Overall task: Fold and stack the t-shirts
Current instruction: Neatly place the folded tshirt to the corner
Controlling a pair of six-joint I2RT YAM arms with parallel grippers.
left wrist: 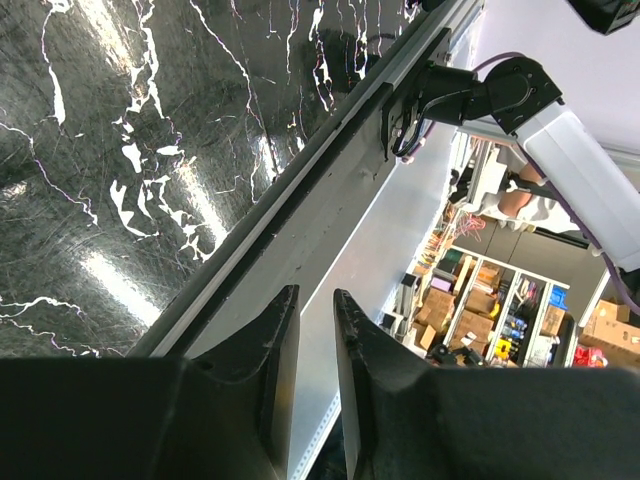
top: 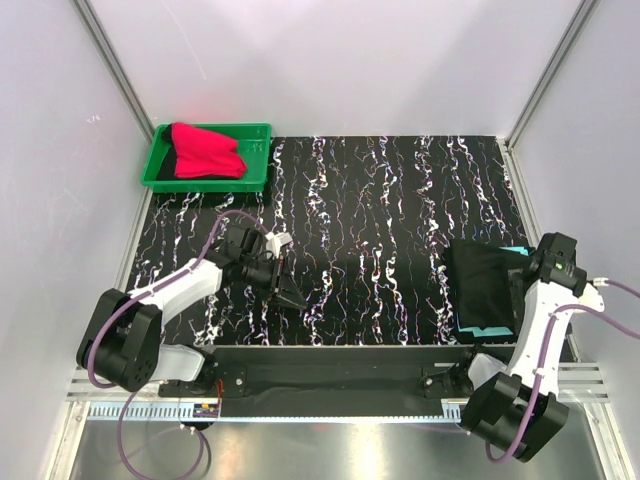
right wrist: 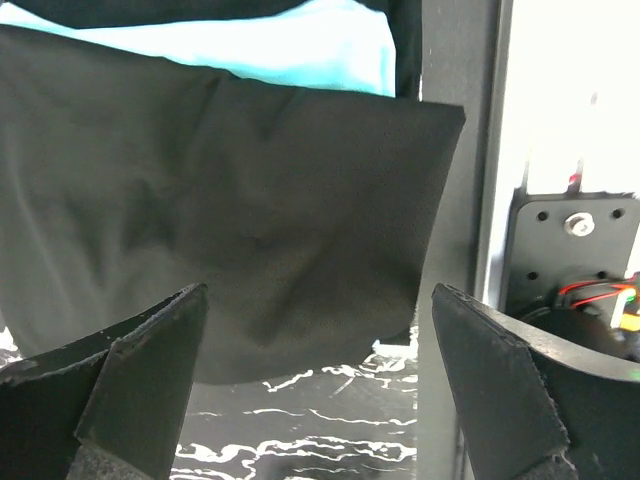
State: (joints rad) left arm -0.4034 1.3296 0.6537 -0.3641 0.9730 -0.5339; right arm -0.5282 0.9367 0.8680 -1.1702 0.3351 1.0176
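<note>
The black shirt (top: 480,285) is lying folded on the turquoise shirt (top: 488,330) at the table's (top: 380,200) right edge, with turquoise peeking out along two sides. The right gripper (right wrist: 320,400) is hovering over it, jaws spread wide. The left gripper (top: 286,296) is pointing toward the near rail, jaws almost pressed together and pinching nothing. The red shirt (top: 205,152) is sitting in the tray (top: 258,128) at the far-left corner.

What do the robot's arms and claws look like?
The left arm and right arm have smooth white shells and chunky, round black joints. Thin purple cables loop along them. The left claw and right claw each have two black, wedge-shaped fingers. The right claw's look rough at the edges.
</note>
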